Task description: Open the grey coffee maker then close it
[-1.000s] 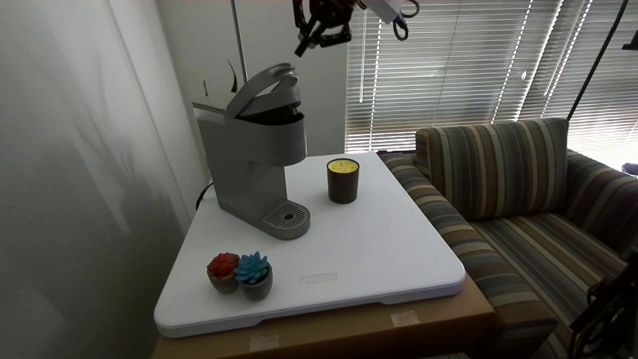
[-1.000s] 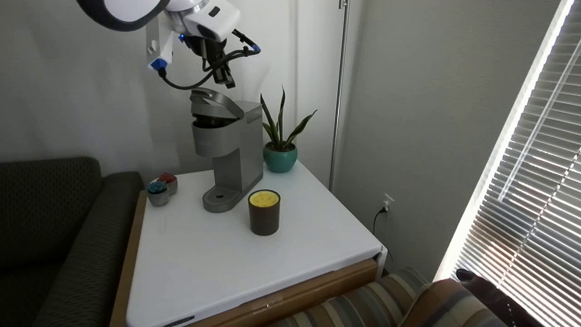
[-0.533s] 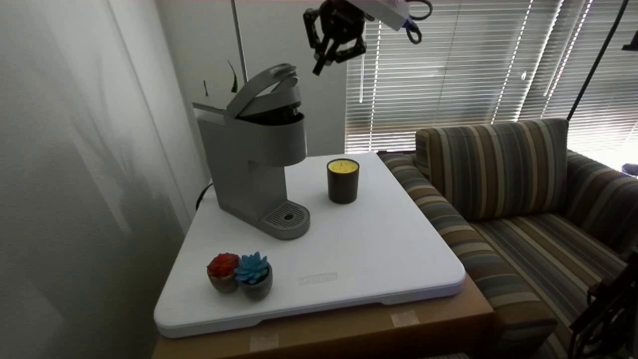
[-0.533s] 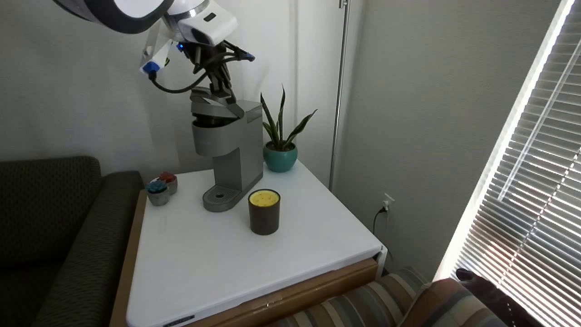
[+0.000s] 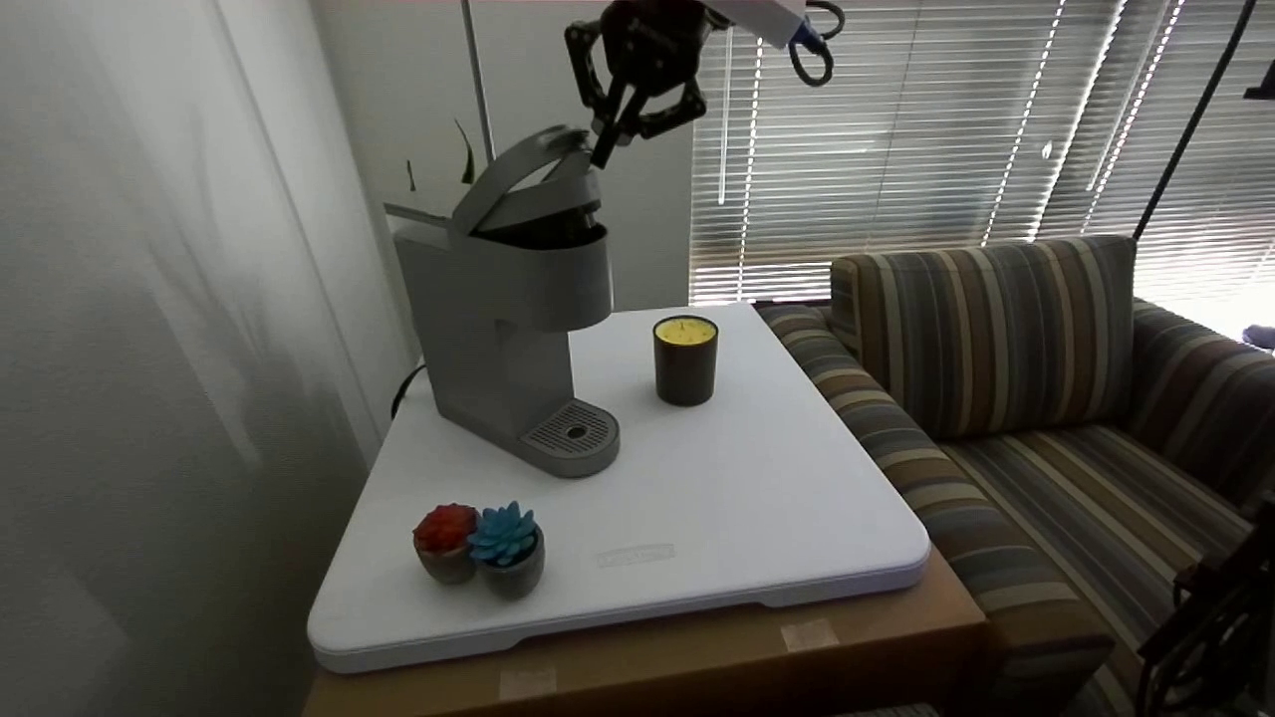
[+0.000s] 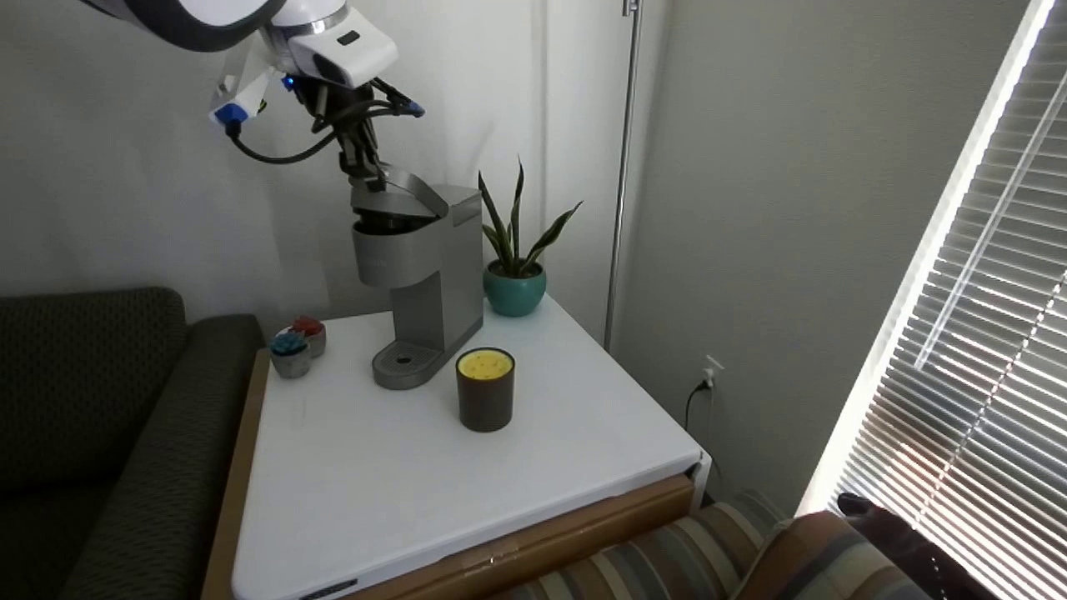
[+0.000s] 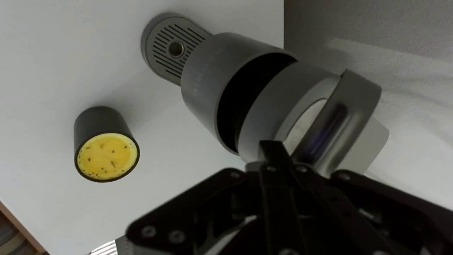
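Observation:
The grey coffee maker (image 5: 488, 339) stands upright on the white table in both exterior views (image 6: 442, 283). Its lid (image 5: 543, 199) is partly raised, with a dark gap under it and the curved handle tilted up. In the wrist view the lid (image 7: 279, 102), its handle (image 7: 347, 120) and the drip base show. My gripper (image 5: 605, 149) is shut with nothing seen between its fingertips. In an exterior view the gripper (image 6: 373, 179) overlaps the handle's front end. In the wrist view the fingertips (image 7: 274, 152) overlap the lid beside the handle. Whether they touch is not clear.
A dark cup with yellow top (image 5: 685, 363) stands beside the drip base. Two small succulents (image 5: 478, 553) sit near the table (image 5: 777, 498) edge. A green-potted plant (image 6: 514, 287) stands behind the coffee maker, near the wall. A striped armchair (image 5: 986, 349) adjoins the table.
My gripper has come down from above the coffee maker and moved toward the front end of the lid handle. The lid looks unchanged, partly raised throughout.

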Robot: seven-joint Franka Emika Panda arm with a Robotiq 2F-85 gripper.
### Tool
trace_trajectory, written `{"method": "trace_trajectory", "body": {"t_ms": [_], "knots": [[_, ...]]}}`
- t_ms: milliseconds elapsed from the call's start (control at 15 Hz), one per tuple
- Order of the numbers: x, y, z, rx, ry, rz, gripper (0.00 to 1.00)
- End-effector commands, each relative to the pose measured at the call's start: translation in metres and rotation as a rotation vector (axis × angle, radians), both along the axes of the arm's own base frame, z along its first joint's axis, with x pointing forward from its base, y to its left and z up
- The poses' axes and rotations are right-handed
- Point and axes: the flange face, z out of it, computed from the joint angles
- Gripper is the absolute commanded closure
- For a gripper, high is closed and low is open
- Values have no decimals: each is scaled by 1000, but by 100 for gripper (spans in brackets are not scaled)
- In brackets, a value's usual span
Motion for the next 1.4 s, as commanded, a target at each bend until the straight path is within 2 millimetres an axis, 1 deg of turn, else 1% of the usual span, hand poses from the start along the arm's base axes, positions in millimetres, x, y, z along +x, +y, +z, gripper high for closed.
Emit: {"method": "trace_trajectory", "body": {"t_ms": [0, 733, 1333], "knots": [[-2, 1, 7, 38, -8, 10, 100], [6, 4, 28, 48, -143, -18, 100], [23, 11, 46, 33, -189, 20, 100]]}}
